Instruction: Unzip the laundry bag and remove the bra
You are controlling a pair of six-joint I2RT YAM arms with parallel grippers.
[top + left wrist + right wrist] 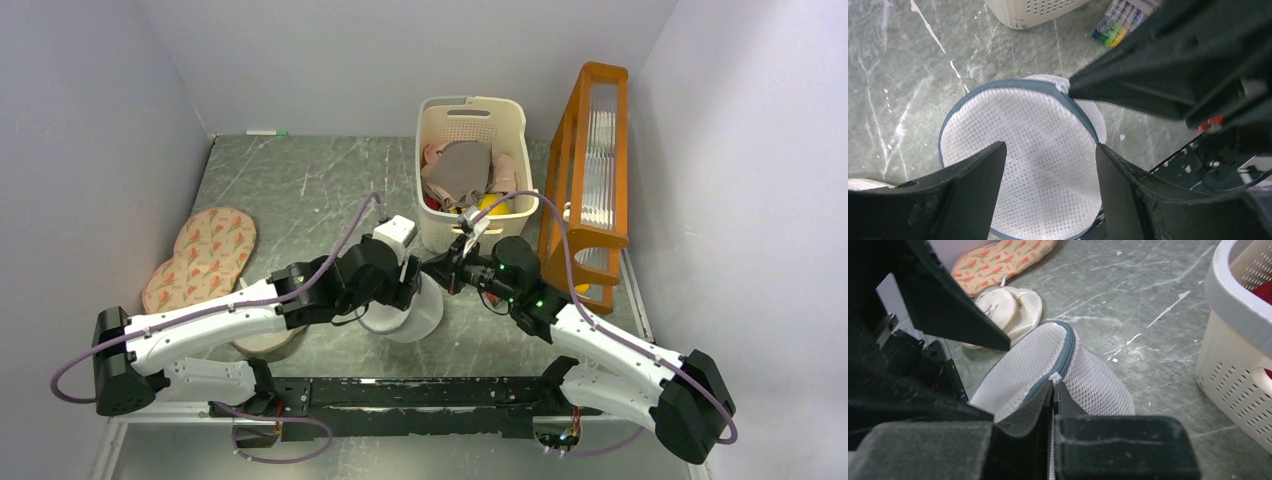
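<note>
Laundry bag (1013, 115) under left tool (1048, 147), jaws spread wide, wrist tipped down; right tool (1054, 385) pinched shut on zip tab (1055, 376).

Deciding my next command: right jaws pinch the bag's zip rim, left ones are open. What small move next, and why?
Probably close the left gripper on the laundry bag to steady it: its fingers straddle the mesh gripping nothing, while the right gripper is shut on the white tab at the dark zip rim.

One laundry bag (415, 318), one basket (470, 103)
</note>
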